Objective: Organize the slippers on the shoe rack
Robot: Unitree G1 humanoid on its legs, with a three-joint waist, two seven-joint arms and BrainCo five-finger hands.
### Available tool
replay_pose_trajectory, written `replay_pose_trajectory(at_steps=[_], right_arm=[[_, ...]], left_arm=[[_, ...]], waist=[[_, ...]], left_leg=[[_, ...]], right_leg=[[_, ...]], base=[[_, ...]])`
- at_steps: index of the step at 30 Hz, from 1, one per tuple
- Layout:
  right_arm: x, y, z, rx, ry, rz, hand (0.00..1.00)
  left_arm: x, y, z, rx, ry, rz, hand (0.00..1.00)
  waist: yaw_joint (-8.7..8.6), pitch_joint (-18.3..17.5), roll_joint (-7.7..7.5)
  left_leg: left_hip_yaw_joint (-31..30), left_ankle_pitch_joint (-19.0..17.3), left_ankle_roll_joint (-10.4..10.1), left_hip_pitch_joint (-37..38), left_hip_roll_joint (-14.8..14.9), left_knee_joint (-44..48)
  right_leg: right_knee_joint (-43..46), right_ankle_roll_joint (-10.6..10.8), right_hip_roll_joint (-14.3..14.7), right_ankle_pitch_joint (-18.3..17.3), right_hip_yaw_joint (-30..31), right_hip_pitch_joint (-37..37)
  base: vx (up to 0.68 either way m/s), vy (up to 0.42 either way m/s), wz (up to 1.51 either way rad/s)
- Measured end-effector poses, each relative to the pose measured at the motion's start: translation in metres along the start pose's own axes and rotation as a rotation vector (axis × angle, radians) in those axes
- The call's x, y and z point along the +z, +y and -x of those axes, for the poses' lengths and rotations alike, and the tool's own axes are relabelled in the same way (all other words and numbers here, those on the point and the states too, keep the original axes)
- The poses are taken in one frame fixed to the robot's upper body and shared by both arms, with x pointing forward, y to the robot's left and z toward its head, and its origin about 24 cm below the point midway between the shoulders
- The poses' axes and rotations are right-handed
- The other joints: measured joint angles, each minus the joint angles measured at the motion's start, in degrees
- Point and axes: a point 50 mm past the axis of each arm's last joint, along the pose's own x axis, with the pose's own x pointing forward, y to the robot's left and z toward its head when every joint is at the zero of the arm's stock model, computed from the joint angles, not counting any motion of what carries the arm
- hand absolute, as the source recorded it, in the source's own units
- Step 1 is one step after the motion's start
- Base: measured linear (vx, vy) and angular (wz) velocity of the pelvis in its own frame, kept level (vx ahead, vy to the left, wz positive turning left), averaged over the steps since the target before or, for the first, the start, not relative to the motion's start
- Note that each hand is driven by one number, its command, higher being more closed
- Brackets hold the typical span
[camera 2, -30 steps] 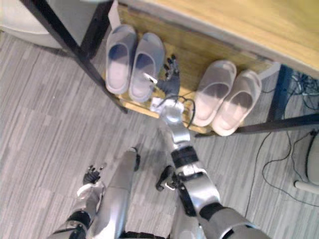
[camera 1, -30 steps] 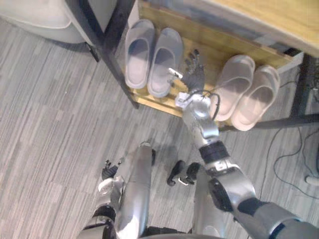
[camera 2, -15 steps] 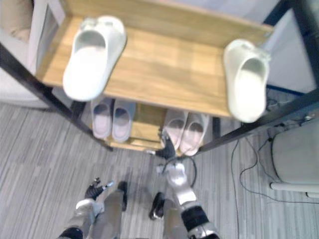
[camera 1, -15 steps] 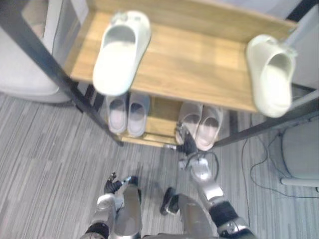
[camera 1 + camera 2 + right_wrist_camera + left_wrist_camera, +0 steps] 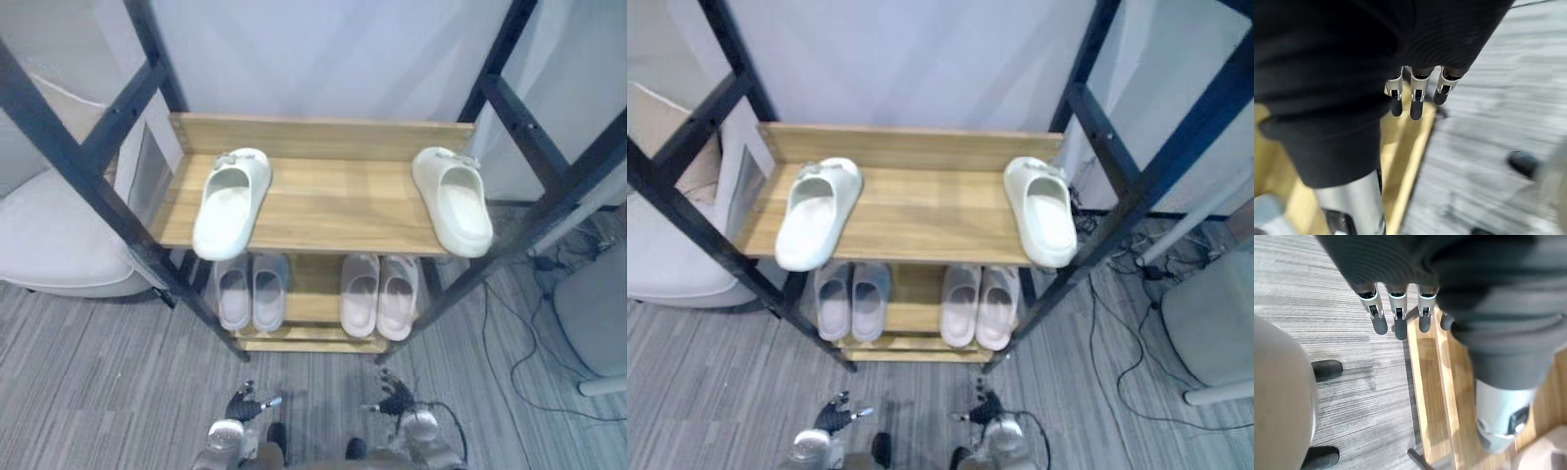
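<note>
At the bottom edge of the eye views, the left hand [image 5: 247, 404] and the right hand [image 5: 397, 399] are low over the floor, in front of the rack [image 5: 323, 137]. In the wrist views, the left fingers [image 5: 1399, 320] and the right fingers [image 5: 1416, 100] are straight and hold nothing.

On the lower shelf, at frame centre, a grey pair [image 5: 252, 291] and a pink pair [image 5: 378, 294] already lie side by side. The 2 white slippers on the top shelf [image 5: 343, 201] are unpaired. The left slipper [image 5: 230, 204] is at the shelf's left end and the right slipper [image 5: 454, 201] at its right end, well apart with bare wood between them.

Both slippers lie up-frame from the hands. The left slipper is almost straight above the left hand, which is therefore the nearer one. The right slipper is above and a little right of the right hand.

Each long axis runs front to back, toe toward the back board. The left slipper's heel overhangs the front edge. The toes lean in toward frame centre and the heels splay out.

Pairing them probably means sliding 1 across the shelf and squaring its axis to the other.
</note>
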Motion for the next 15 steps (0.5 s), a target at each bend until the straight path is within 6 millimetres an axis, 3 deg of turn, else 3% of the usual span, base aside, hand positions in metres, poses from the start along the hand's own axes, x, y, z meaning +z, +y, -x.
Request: replay_pose_trajectory(at_steps=[6,9,11,12,15], right_arm=[[-0.013,0.0,0.002,-0.004,0.054,-0.036,0.0],[-0.014,-0.001,0.002,-0.009,0.057,-0.065,0.0],[-0.014,-0.001,0.002,-0.01,0.057,-0.068,0.0],[-0.015,-0.001,0.003,-0.01,0.055,-0.071,0.0],[-0.015,-0.001,0.003,-0.012,0.052,-0.077,0.0]], left_arm=[[0.008,-0.022,0.0,-0.1,-0.044,-0.155,0.0],[0.025,-0.044,0.004,-0.19,-0.139,-0.242,0.0],[0.047,-0.063,0.011,-0.273,-0.263,-0.299,0.0],[0.074,-0.08,0.024,-0.363,-0.41,-0.322,0.0],[0.101,-0.1,0.044,-0.476,-0.568,-0.307,0.0]], waist=[[-0.92,-0.8,0.54],[-1.2,-1.0,0.73],[-1.2,-1.1,0.75],[-1.19,-1.2,0.82],[-1.27,-1.8,1.28]], left_leg=[[-0.6,2.7,0.9,1.9,-0.6,-4.1],[-0.8,3.2,0.6,2.1,-1.1,-5.3],[-0.9,3.3,0.5,2.7,-1.4,-5.9],[-1.0,3.3,0.5,2.7,-1.6,-5.9],[-1.3,3.3,0.5,2.6,-1.7,-5.9]], right_leg=[[-2.3,0.4,0.0,1.7,0.0,1.0],[-3.8,0.9,-0.2,2.6,0.0,1.5],[-3.9,0.8,-0.4,2.7,0.0,1.9],[-3.9,0.8,-0.5,2.8,0.0,1.9],[-4.0,0.9,-0.5,2.7,-0.1,2.0]], base=[[-0.08,0.026,0.03],[-0.06,0.052,0.05],[-0.03,0.063,0.02],[-0.01,0.042,0.01],[0.01,0.013,0.02]])
